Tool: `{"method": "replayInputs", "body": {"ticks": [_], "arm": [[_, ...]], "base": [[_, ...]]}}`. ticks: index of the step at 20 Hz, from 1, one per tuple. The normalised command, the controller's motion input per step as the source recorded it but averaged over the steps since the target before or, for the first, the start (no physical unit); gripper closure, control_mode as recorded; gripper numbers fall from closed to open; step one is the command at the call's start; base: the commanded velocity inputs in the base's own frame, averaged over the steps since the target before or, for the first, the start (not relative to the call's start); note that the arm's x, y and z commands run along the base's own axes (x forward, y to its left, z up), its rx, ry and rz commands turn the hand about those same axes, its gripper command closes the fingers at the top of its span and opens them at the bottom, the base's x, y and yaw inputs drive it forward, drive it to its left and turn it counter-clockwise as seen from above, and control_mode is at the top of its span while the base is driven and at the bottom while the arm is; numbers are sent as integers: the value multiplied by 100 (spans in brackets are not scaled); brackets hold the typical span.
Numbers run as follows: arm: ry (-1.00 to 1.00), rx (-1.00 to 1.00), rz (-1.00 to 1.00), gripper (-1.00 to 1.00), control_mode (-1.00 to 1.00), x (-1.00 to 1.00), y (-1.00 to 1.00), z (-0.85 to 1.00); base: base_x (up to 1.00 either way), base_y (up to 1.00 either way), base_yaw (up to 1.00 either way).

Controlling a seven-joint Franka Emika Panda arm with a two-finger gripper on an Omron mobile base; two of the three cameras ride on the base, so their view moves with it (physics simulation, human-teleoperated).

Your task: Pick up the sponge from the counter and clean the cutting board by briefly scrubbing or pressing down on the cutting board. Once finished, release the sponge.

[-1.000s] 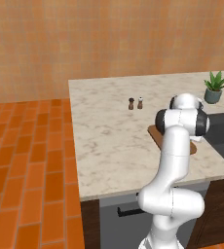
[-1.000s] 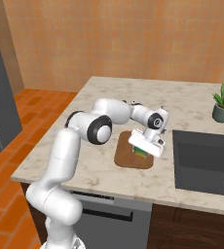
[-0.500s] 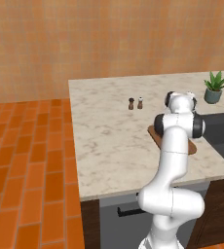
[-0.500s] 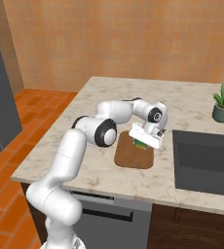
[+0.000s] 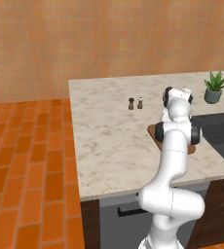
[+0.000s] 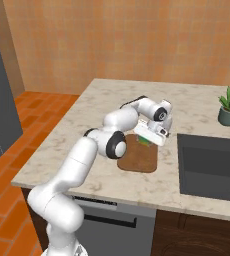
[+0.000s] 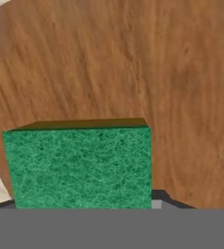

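Arm swung farther; claw (image 6: pixel 148 138) grips sponge (image 7: pixel 80 165).

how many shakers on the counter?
2: a dark shaker and a lighter shaker, side by side mid-counter, left of the arm in the left base view. The arm could hide others.

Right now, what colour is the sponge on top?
Green, a scratchy-looking green top on the sponge. The hand view shows it best.

White arm (image 6: pixel 87 155) (dark joints).
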Motion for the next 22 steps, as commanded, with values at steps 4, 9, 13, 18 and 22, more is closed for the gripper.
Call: {"method": "replayInputs", "body": {"ticks": [4, 9, 13, 18, 22], "arm": [[0, 0, -7, 100, -100, -64, 5, 6], [-5, 0, -2, 100, -100, -100, 2, 61], [-6, 0, -1, 100, -100, -100, 27, 54], [-3, -4, 0, 100, -100, -100, 54, 3], [-11, -15, 0, 100, -100, -100, 70, -6]], "base": [[0, 0, 0], [0, 0, 0], [0, 0, 0], [0, 0, 0], [0, 0, 0]]}}
